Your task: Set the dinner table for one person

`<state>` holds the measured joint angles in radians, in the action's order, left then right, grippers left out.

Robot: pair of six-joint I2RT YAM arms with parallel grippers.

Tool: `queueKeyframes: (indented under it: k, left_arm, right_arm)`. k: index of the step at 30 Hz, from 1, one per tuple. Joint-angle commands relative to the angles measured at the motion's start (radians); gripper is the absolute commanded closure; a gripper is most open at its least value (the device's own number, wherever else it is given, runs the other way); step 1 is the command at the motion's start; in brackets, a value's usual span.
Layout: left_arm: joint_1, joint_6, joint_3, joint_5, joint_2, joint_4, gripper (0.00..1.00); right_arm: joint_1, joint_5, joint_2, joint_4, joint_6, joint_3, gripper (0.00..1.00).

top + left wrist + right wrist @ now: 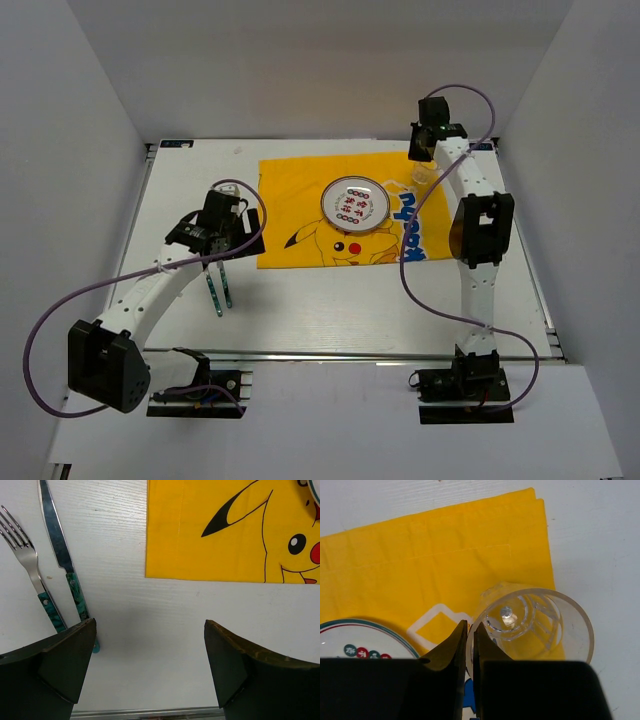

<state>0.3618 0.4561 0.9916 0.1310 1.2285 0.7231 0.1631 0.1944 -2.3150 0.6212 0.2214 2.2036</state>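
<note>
Right arm stretched far, right gripper (470, 626) pinches clear glass (535, 625) rim at yellow cloth (420, 555) edge; left gripper (150, 630) spread wide, dinner table (165, 675) beneath.

One fork (30, 565), one knife (60, 550), one plate (352, 205), one glass (535, 625) — one cloth (295, 200)

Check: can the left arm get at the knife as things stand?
Probably yes. The left gripper hangs open above the bare dinner table, the knife just off to one side with nothing lying on it. The fork lies close alongside, which could crowd a finger.
</note>
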Motion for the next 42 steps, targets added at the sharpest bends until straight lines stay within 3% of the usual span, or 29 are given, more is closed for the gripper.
queueKeyframes:
  k: [1,5,9,14,18,31,33,35,36,40,42]
  left_arm:
    - [-0.003,-0.017,0.002,-0.01,0.006,-0.019,0.02]
    - [-0.003,-0.017,-0.005,-0.027,0.003,-0.025,0.02]
    - [-0.003,-0.02,-0.013,-0.036,-0.004,-0.03,0.02]
    - [-0.003,-0.03,-0.016,-0.057,-0.006,-0.036,0.02]
    - [-0.003,-0.03,-0.016,-0.065,-0.006,-0.036,0.02]
    - [-0.003,-0.039,-0.021,-0.087,-0.017,-0.039,0.02]
    - [-0.003,-0.039,-0.022,-0.09,-0.015,-0.04,0.02]
    - [-0.003,-0.039,-0.024,-0.091,-0.018,-0.042,0.02]
    - [-0.003,-0.039,-0.025,-0.091,-0.017,-0.04,0.02]
    - [-0.003,-0.039,-0.025,-0.085,-0.014,-0.042,0.02]
    - [-0.003,-0.034,-0.024,-0.071,-0.014,-0.037,0.02]
  right_arm:
    - [-0.017,0.002,-0.038,-0.062,-0.082,0.089,1.0]
    - [-0.011,-0.036,-0.055,-0.143,-0.103,0.084,1.0]
    - [-0.002,-0.059,-0.119,-0.133,-0.117,0.185,1.0]
    - [0.013,-0.047,-0.087,-0.245,-0.151,0.091,1.0]
    - [0.015,-0.029,-0.159,-0.204,-0.151,0.189,1.0]
    - [0.039,0.002,-0.198,-0.253,-0.165,0.157,1.0]
    - [0.042,0.01,-0.201,-0.25,-0.162,0.163,0.94]
    - [0.044,0.007,-0.195,-0.25,-0.149,0.162,0.59]
    - [0.044,0.007,-0.192,-0.253,-0.148,0.162,0.59]
    - [0.047,-0.012,-0.138,-0.27,-0.126,0.182,0.11]
    - [0.047,-0.018,-0.11,-0.279,-0.111,0.2,0.11]
